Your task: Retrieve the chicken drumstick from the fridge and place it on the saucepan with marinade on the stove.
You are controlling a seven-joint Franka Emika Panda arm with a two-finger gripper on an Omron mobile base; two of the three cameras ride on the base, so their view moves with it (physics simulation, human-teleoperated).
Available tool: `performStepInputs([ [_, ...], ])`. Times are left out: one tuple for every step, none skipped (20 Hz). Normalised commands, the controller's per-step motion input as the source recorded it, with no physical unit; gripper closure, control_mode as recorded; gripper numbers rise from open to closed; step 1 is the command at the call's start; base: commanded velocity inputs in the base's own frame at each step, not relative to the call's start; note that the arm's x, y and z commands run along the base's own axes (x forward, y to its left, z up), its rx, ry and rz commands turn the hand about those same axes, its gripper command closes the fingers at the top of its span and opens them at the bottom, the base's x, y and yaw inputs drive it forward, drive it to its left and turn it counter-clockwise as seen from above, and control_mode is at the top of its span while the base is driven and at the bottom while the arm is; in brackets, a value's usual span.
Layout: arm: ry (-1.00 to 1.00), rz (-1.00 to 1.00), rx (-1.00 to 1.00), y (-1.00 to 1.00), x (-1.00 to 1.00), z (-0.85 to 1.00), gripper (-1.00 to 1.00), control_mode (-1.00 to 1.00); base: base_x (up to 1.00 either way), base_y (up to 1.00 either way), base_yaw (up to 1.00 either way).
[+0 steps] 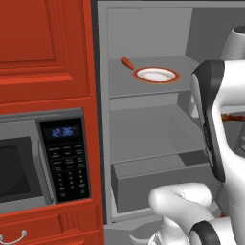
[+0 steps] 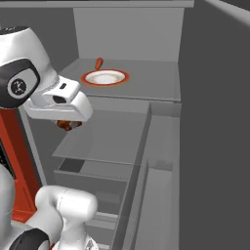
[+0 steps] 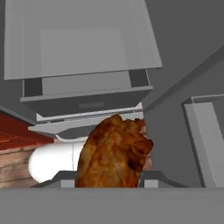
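The chicken drumstick (image 3: 113, 153), a lumpy brown piece of meat, sits between my gripper's (image 3: 108, 180) two fingertips, and the gripper is shut on it. In the right base view the drumstick (image 2: 67, 124) peeks out under the white hand, held in the air in front of the fridge's (image 2: 112, 139) middle shelf. A brown sliver of the drumstick (image 1: 233, 117) shows behind the arm in the left base view. The fridge (image 1: 143, 136) stands open, grey shelves bare at mid height. The saucepan, marinade and stove are out of view.
A white orange-rimmed plate (image 1: 156, 74) (image 2: 105, 77) and a short orange stick (image 1: 127, 63) (image 2: 98, 63) lie on the upper shelf. A grey drawer (image 1: 153, 182) sits below. The microwave (image 1: 28, 162) in red cabinets (image 1: 43, 48) is left; the fridge door (image 2: 215, 122) stands right.
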Motion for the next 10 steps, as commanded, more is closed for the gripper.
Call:
performStepInputs([
  [-0.01, 0.00, 0.01, 0.00, -0.11, -0.26, 1.00, -1.00, 0.00, 0.00, 0.00],
  [-0.03, 0.00, 0.00, 0.00, -0.08, -0.28, 1.00, -1.00, 0.00, 0.00, 0.00],
  [-0.03, 0.00, 0.00, 0.00, -0.01, -0.26, 1.00, -1.00, 0.00, 0.00, 0.00],
  [-0.04, 0.00, 0.00, 0.00, 0.00, -0.24, 1.00, -1.00, 0.00, 0.00, 0.00],
  [-0.09, 0.00, 0.00, 0.00, 0.00, -0.22, 1.00, -1.00, 0.00, 0.00, 0.00],
  [-0.09, -0.03, 0.00, 0.00, 0.00, -0.19, 1.00, -1.00, 0.00, 0.00, 0.00],
  [-0.09, -0.04, 0.01, 0.00, 0.00, -0.14, 1.00, -1.00, 0.00, 0.00, 0.00],
  [-0.10, -0.05, 0.03, 0.00, 0.00, -0.06, 1.00, -1.00, 0.00, 0.00, 0.00],
  [-0.06, -0.06, 0.06, 0.00, 0.00, 0.00, 1.00, -1.00, 0.00, 0.00, 0.00],
  [-0.05, -0.04, 0.06, 0.00, 0.00, 0.00, 1.00, -1.00, 0.00, 0.00, 0.00],
])
